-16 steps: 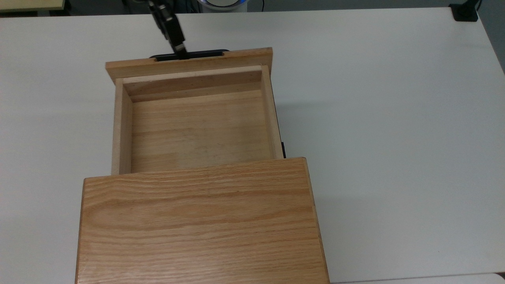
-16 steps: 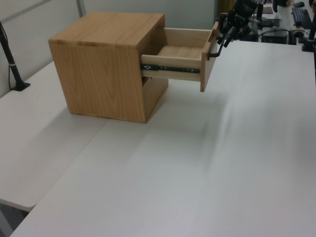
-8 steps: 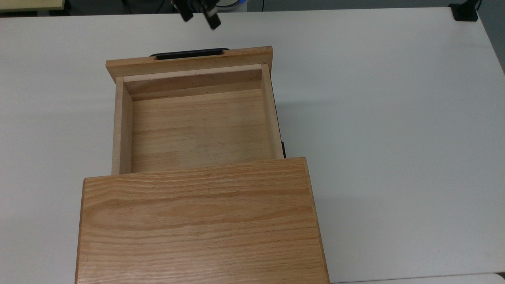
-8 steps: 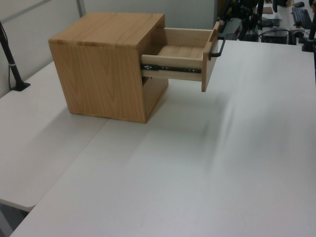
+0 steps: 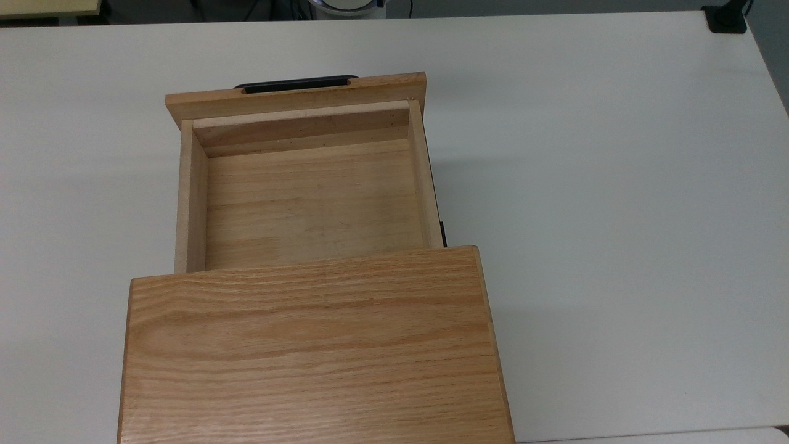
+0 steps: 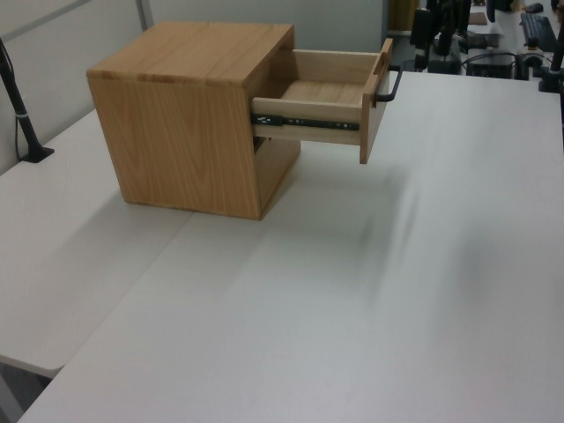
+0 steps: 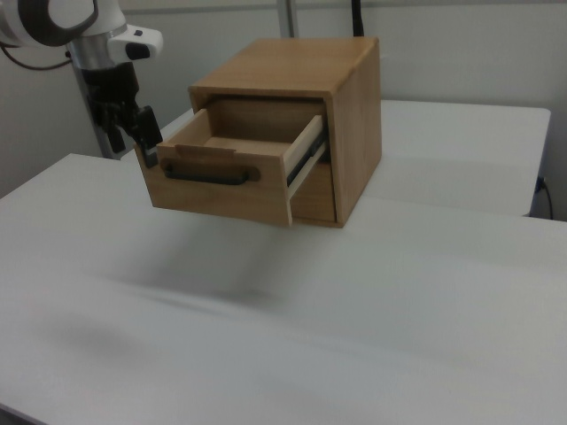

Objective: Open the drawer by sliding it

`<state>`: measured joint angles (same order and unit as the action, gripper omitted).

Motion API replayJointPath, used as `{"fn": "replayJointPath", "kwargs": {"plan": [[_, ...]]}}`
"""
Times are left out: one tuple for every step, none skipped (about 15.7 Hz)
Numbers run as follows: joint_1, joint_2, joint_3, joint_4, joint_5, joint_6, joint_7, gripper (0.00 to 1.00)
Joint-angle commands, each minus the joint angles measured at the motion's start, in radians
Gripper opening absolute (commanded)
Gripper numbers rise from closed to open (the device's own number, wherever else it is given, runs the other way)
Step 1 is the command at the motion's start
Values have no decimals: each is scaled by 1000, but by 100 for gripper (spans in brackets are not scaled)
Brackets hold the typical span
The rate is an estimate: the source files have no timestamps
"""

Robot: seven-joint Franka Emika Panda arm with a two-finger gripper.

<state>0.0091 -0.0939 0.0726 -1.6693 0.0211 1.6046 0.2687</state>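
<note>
Drawer (image 5: 308, 197) stands pulled well out of the oak cabinet (image 5: 314, 345), its pale inside bare to the top view and nothing lying in it; in the left view the black slide rail (image 6: 308, 122) runs exposed along its side, and in the right view the front panel hangs clear over the white table (image 5: 616, 185). A second ago the gripper sat on the black bar handle (image 5: 296, 84); half a second ago it had lifted off and drawn back toward the top view's upper edge; now the handle is free, nothing touching it. In the right view the gripper (image 7: 142, 131) hangs just beside the drawer front, toward the right view's left, apart from the wood and from the handle. Its two fingers are parted wide and hold nothing. The drawer has not shifted between the three moments: same reach out of the cabinet, same slight skew of the front panel. Judgement: the pull is finished and the release made, so the task reads as done or all but done; what remains is only for the arm to clear away without knocking the panel.
</note>
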Motion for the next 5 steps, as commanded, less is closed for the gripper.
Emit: {"fn": "replayJointPath", "kwargs": {"plan": [[-15,49,45,48,-102,-92,-147,100],[-21,49,45,52,-102,-91,-173,100],[-21,52,47,62,-105,-92,-178,100],[-21,53,45,62,-107,-89,-180,100],[-17,53,38,60,-107,-86,-189,100]]}}
